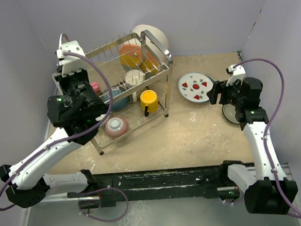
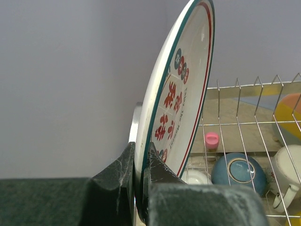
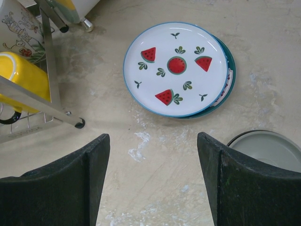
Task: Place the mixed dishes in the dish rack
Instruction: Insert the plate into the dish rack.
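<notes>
Beige tabletop (image 3: pixel 117 122) | left pincer (image 2: pixel 141 162) clamped on red-lettered plate (image 2: pixel 181 94) (held on edge) | right pincer (image 3: pixel 151 139) apart, watermelon plate (image 3: pixel 176 68) ahead

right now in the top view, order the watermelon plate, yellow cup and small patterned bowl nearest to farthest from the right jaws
1. watermelon plate, far right, off the dish rack
2. yellow cup, rack's right end
3. small patterned bowl, rack's near-left end

The left arm (image 1: pixel 44 151) rises from its base with the elbow bent and the wrist lifted high. The left gripper (image 2: pixel 140 157) points sideways, its 2 fingers (image 2: pixel 120 165) pinched on the rim of the red-lettered white plate (image 2: pixel 181 94). The right arm (image 1: pixel 258 136) stretches forward with its wrist tipped down. The right gripper (image 3: pixel 153 141) hangs with its jaws spread wide and empty.
</notes>
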{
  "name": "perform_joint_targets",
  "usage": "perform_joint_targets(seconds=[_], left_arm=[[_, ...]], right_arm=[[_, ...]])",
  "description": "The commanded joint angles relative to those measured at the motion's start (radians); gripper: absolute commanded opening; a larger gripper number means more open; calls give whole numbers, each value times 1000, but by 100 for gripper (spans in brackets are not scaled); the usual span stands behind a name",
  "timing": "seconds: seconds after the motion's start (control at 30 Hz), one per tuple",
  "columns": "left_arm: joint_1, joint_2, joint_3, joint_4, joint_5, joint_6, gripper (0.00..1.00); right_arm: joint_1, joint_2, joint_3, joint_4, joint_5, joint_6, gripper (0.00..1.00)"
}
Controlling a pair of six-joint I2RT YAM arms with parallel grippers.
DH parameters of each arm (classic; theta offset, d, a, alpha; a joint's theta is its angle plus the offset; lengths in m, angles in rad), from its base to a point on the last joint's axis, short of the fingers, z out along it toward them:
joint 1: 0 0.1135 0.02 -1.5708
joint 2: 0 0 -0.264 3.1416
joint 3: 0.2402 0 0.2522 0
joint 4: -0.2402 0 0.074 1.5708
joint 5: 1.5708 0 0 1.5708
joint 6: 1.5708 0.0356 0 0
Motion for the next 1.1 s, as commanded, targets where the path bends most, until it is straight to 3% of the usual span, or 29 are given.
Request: perform_joint_targets(seconds=[0.0,0.27,0.57,1.07], left_arm=[[20,21,-10,8,-19,-21,0],[64,78,46,-19,-19,-16,0],[64,40,49,-24,-20,10,0],[64,12,-17,-57,-20,-36,0]], right_arm=[[-3,-20,0,42,7,14,77],[-4,-23,-1,42,11,13,77],[-4,-22,-4,44,11,13,77],[-3,-19,-6,46,16,13,77]])
